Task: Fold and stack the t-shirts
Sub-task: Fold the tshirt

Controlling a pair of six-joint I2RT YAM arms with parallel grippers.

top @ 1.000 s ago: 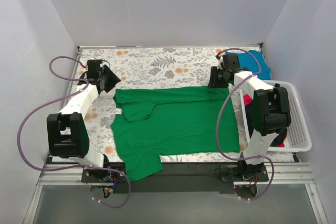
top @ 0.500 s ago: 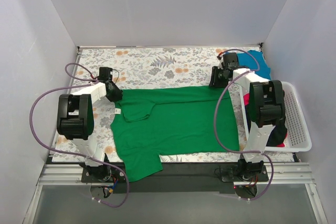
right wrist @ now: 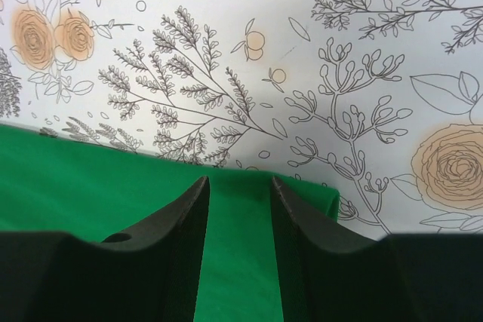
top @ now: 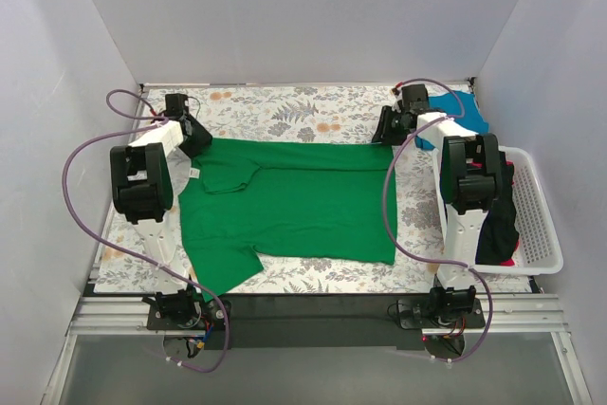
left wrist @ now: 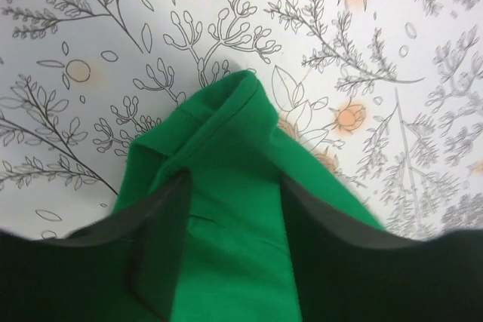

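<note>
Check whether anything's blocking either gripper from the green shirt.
Nothing visible. The left gripper and right gripper each have the green shirt's far edge between their jaws, one at each far corner. The basket and blue shirt lie off to the right, apart from it.

The green shirt [top: 303, 201] has slid away from the arms' bases toward the far side of the table [top: 285, 111]. Its near sleeve [top: 223, 267], which a second ago hung over the black rail [top: 313, 308] at the front, now lies mostly on the flowered cloth. The left gripper [top: 193, 135] dipped nearer and then went out to the far left corner of the shirt. The right gripper [top: 387, 130] has moved farther out too, and both arms are stretched longer.
</note>
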